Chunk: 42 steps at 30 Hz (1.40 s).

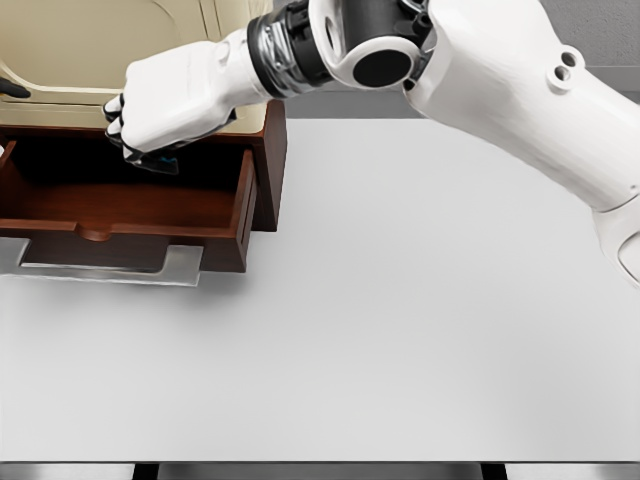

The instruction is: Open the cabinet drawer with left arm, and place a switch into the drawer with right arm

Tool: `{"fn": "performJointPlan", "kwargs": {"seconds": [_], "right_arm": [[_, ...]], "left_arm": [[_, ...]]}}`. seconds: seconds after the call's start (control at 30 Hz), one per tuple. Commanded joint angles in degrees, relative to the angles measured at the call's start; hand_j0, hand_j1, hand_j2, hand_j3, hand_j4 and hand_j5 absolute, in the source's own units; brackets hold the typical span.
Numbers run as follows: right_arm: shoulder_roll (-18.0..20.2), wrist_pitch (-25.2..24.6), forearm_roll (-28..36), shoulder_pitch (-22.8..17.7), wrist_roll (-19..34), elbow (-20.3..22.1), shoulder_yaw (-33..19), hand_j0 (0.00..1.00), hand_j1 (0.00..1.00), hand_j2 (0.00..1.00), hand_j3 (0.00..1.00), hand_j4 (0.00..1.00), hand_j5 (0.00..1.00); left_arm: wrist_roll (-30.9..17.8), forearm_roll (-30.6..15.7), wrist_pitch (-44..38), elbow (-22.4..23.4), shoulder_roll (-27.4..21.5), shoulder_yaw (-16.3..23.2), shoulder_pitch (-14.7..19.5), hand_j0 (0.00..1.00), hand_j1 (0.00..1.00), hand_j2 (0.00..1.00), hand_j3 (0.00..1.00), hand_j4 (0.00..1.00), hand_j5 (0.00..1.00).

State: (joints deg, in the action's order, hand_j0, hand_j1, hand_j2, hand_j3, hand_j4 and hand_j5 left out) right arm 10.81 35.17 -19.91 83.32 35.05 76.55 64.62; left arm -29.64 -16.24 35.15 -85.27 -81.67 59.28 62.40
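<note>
The right hand (165,105) hangs over the open drawer (130,200) at the far left of the bench (400,300), fingers curled around a dark switch (160,160). If released from this height, it may bounce or hit the drawer's right wall.

The white table (400,330) lies bare and free in front and to the right, while the open drawer (120,205) is reachable from above, except its back part where the right hand (165,105) hangs over it.
</note>
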Motion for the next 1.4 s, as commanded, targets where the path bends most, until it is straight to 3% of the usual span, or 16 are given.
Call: {"fn": "performJointPlan", "kwargs": {"seconds": [0.0,0.4,0.57,0.6,0.63,0.67,0.73,0.97,1.0,1.03,1.07,1.17,1.2,1.23,1.3,1.37], "right_arm": [[-0.62,-0.17,0.22,0.00,-0.05,-0.08,0.07,0.27,0.27,0.27,0.27,0.27,0.27],[-0.88,-0.17,-2.50,0.44,-0.05,-2.28,-0.46,0.37,0.37,0.37,0.37,0.37,0.37],[-2.29,-0.17,-3.56,0.79,-0.05,-2.28,-0.02,0.49,0.49,0.49,0.49,0.49,0.49],[-2.46,-0.17,-3.56,0.71,-0.05,-2.28,0.07,0.55,0.55,0.55,0.55,0.55,0.55],[-2.55,-0.17,-3.56,0.79,-0.05,-2.28,0.07,0.75,0.75,0.75,0.75,0.75,0.75],[-2.55,-0.17,-3.65,0.79,-0.05,-2.28,0.07,0.84,0.84,0.84,0.84,0.84,0.84],[-2.55,-0.17,-3.65,0.79,-0.05,-2.28,0.07,0.90,0.90,0.90,0.90,0.90,0.90],[-2.55,-0.17,-4.70,0.88,-0.05,-2.28,-0.19,0.90,0.90,0.90,0.90,0.90,0.90],[-2.20,-0.17,-4.79,1.14,-0.05,-2.02,-0.37,0.95,0.95,0.95,0.95,0.95,0.95],[-1.06,-0.17,-4.53,0.88,-0.05,-0.88,-0.46,0.98,0.98,0.98,0.98,0.98,0.98],[2.97,-0.17,-4.26,0.09,-0.05,2.01,-0.63,1.00,1.00,1.00,1.00,1.00,1.00],[20.10,-0.17,-4.09,-7.89,-0.05,14.76,-3.96,1.00,1.00,1.00,1.00,1.00,1.00],[25.12,-0.17,-4.00,-11.33,-0.05,15.91,-7.48,1.00,1.00,1.00,1.00,1.00,1.00],[31.89,-0.17,-3.91,-17.74,-0.05,15.91,-15.91,1.00,1.00,1.00,1.00,1.00,1.00],[38.84,-0.17,-2.95,-26.36,-0.05,15.83,-27.87,1.00,1.00,1.00,1.00,1.00,1.00],[41.74,-0.17,1.62,-30.58,-0.05,14.86,-31.92,1.00,1.00,1.00,1.00,1.00,1.00]], "left_arm": [[0.02,-0.46,-0.15,-0.24,-0.07,-0.12,0.01,1.00,1.00,1.00,1.00,1.00,1.00],[0.02,-0.46,-0.15,-0.77,0.01,-0.12,0.01,1.00,1.00,1.00,1.00,1.00,1.00],[0.02,-0.46,-0.15,-1.03,0.01,-0.04,0.01,1.00,1.00,1.00,1.00,1.00,1.00],[0.02,-0.46,-0.15,-1.04,0.01,-0.04,0.01,1.00,1.00,1.00,1.00,1.00,1.00],[0.02,-0.46,-0.15,-1.04,0.01,-0.04,0.01,1.00,1.00,1.00,1.00,1.00,1.00],[0.02,-0.46,-0.15,-1.04,-0.07,-0.04,0.01,1.00,1.00,1.00,1.00,1.00,1.00],[0.02,-0.46,-0.15,-1.04,0.01,-0.04,0.01,1.00,1.00,1.00,1.00,1.00,1.00],[0.02,-0.46,-0.15,-1.12,-0.07,-0.04,0.01,1.00,1.00,1.00,1.00,1.00,1.00],[0.02,-0.46,-0.15,-1.12,0.01,-0.04,0.01,1.00,1.00,1.00,1.00,1.00,1.00],[0.02,-0.46,-0.15,-1.12,0.01,-0.04,0.01,1.00,1.00,1.00,1.00,1.00,1.00],[0.02,-0.46,-0.15,-1.12,0.01,-0.04,0.01,1.00,1.00,1.00,1.00,1.00,1.00],[0.02,-0.46,-0.15,-2.53,0.01,-0.04,0.01,1.00,1.00,1.00,1.00,1.00,1.00],[0.02,-0.46,-0.15,-2.79,0.01,-0.04,0.00,1.00,1.00,1.00,1.00,1.00,1.00],[0.02,-0.46,-0.15,-2.79,0.01,-0.04,0.01,1.00,1.00,1.00,1.00,1.00,1.00],[0.02,-0.46,-0.15,-5.34,0.89,0.05,-0.08,1.00,1.00,1.00,1.00,1.00,1.00],[0.02,-0.46,-0.15,-12.10,1.60,0.14,0.01,1.00,1.00,1.00,1.00,1.00,1.00]]}}
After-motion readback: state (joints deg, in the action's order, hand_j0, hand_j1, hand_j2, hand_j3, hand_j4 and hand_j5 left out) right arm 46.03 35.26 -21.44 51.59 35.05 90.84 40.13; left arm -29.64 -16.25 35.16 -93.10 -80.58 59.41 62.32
